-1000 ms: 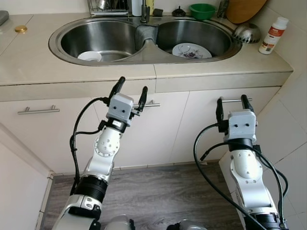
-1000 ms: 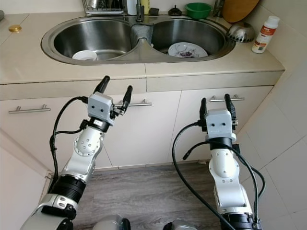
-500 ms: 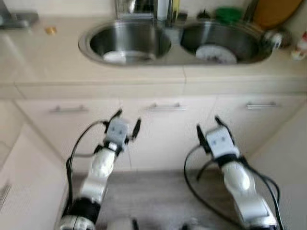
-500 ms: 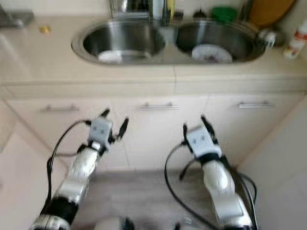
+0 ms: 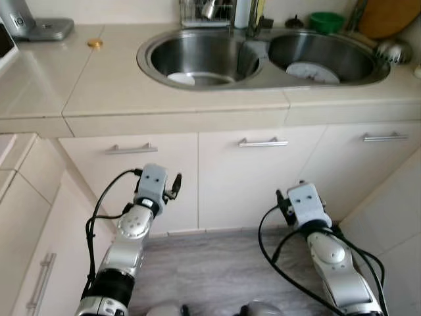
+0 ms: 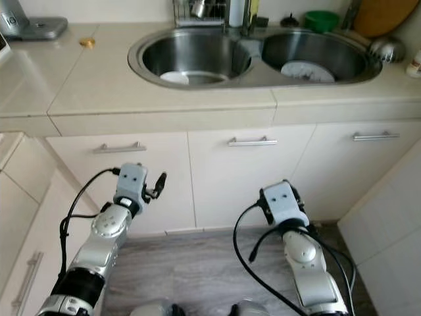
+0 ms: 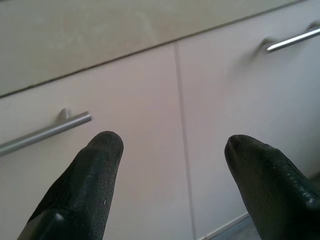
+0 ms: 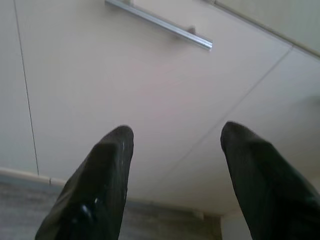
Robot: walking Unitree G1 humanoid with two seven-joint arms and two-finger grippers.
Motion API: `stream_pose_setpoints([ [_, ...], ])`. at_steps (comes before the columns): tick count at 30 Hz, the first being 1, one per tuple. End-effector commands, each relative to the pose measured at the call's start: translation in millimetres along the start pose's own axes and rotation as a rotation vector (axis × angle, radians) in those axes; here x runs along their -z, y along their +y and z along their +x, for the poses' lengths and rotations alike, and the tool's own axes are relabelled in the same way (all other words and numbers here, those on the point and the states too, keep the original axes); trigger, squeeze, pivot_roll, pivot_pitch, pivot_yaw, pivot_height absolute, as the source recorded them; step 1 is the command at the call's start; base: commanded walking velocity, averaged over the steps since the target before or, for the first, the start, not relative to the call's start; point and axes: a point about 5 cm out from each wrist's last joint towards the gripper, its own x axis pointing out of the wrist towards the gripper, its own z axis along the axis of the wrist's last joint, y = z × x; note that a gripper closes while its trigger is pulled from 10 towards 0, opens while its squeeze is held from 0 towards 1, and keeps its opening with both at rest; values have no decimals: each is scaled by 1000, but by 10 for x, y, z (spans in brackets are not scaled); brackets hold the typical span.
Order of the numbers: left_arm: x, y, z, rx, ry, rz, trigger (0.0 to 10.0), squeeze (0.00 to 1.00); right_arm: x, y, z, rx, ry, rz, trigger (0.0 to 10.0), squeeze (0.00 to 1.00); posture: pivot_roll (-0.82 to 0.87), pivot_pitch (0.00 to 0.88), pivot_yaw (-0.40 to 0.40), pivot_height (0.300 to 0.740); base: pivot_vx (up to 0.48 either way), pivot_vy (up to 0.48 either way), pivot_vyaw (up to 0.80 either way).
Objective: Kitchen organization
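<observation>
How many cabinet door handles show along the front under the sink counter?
3 under the counter: left handle, middle handle below the sink, right handle. A fourth, vertical handle sits on the side cabinet at far left. More may lie beyond the frame.

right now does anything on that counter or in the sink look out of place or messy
Mostly tidy. A patterned plate lies in the sink's right basin and a white dish in the left, neither put away. A small gold lid sits alone on the countertop. Nothing spilled or damaged. Both grippers, left and right, are open and empty.
</observation>
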Motion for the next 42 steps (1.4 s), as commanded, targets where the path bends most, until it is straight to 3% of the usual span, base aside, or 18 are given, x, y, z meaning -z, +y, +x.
stream_pose_setpoints([
  [1,-27,82,-22,-10,3,38,10000,0,-67,1,21,8,-18,27,10000,0,51,0,-29,740,0,480,0],
  [7,-43,77,-12,-5,0,35,10000,0,-76,2,36,3,-15,30,10000,0,52,0,-30,740,0,478,0],
  [28,-77,76,-34,22,13,80,10000,0,-77,-10,36,11,-9,47,10000,0,54,0,-29,740,0,0,0],
  [32,-101,50,-13,31,7,103,10000,0,-69,-13,41,5,13,6,10000,0,54,0,-30,740,0,0,0],
  [42,-120,-24,2,85,-22,138,10000,0,-60,14,58,-19,14,51,10000,0,52,0,-28,740,0,0,0],
])
